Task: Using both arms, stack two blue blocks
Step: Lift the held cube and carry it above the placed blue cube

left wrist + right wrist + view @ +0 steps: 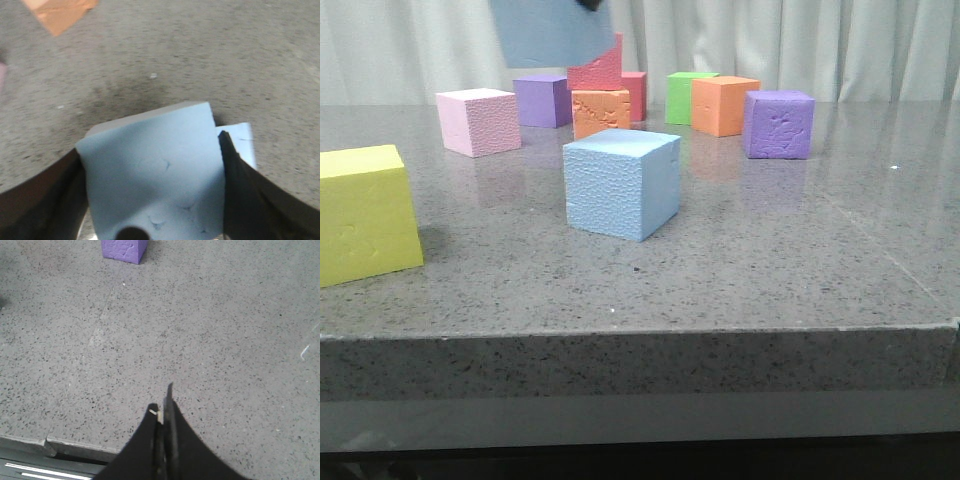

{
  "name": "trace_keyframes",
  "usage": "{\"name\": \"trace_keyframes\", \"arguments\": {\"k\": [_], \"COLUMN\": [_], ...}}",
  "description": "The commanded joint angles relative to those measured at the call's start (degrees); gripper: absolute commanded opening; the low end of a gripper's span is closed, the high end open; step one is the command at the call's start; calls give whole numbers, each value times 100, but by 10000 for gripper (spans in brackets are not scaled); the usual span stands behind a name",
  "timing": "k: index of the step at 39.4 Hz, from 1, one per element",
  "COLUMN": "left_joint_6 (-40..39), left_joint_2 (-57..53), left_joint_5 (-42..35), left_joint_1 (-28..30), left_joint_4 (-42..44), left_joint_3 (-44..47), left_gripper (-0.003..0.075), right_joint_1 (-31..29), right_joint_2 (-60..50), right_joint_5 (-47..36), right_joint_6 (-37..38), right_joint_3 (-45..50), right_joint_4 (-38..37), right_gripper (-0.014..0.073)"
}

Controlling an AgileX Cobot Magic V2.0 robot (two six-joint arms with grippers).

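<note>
Gripping one blue block (155,170) between my left gripper (150,165) fingers (245,195), spread just to block width, a dark pad pressed on each side face. Second blue block (622,183) sits on the table (800,260); in left wrist view only a corner of it (240,142) peeks out past the held block, just beyond my finger, lower down. The two don't touch. My right gripper (162,412) is closed tight, fingertips together, nothing between them, over bare table with a purple cube (124,250) well ahead of the tips. Front view shows the held block up at the top edge (552,32), above and behind the resting one, fingers mostly cropped. Front also shows yellow cube (365,215), pink cube (478,122). Left wrist catches an orange cube (60,14) far ahead of the fingers.
</note>
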Motion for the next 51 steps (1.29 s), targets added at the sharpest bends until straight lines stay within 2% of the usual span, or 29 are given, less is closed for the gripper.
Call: {"name": "trace_keyframes", "arguments": {"k": [1, 13, 34, 51], "left_joint_6": [-35, -35, -44, -150], "left_joint_2": [-331, -331, -331, 0], "left_joint_5": [111, 111, -83, -122], "left_joint_1": [-255, -628, -628, -628], "left_joint_4": [-120, -120, -135, -145], "left_joint_3": [-189, -179, 319, 337], "left_gripper": [336, 336, 336, 337], "right_joint_1": [-31, -31, -31, -31], "right_joint_2": [9, 9, 9, 9], "right_joint_5": [-407, -405, -388, -344], "right_joint_6": [2, 2, 2, 2], "right_joint_3": [-154, -154, -154, -154], "right_joint_4": [-34, -29, -29, -29], "right_gripper": [-60, -60, -60, -60]}}
